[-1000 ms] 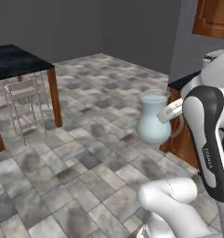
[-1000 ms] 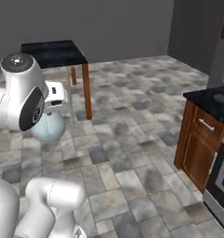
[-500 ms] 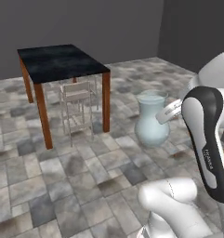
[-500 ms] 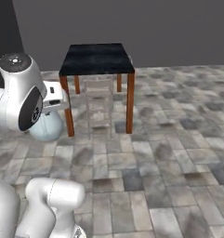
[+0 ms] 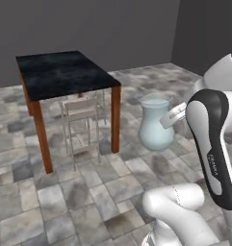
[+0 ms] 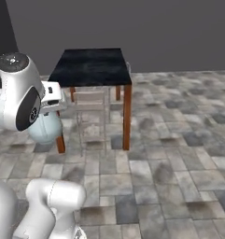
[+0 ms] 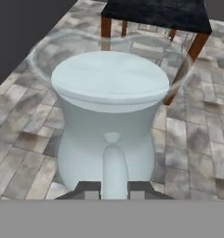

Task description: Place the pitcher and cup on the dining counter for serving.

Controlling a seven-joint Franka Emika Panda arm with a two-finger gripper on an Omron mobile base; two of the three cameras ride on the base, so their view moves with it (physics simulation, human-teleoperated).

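The pitcher (image 5: 155, 127) is a pale bluish translucent jug hanging above the tiled floor, carried in front of the arm. My gripper (image 7: 114, 189) is shut on its loop handle, which rises between the two dark fingertips in the hand view. The jug's belly (image 6: 45, 128) shows under my white hand (image 6: 52, 99) in the right base view. The dining counter (image 5: 59, 72) has a black marbled top and reddish-brown legs; it stands ahead of the pitcher, apart from it. It also shows as the dining counter (image 6: 93, 65) and at the hand view's top (image 7: 155, 11). The cup is out of view.
A pale wire-frame chair (image 5: 81, 113) is tucked under the near side of the dining counter, the chair (image 6: 90, 100) facing away from me. Grey stone floor tiles (image 6: 170, 154) spread all around, with a dark wall behind.
Both base views have swung, so the camera moved: the dining counter has come toward the middle and grown larger. The pitcher stays held in the same place relative to my arm.
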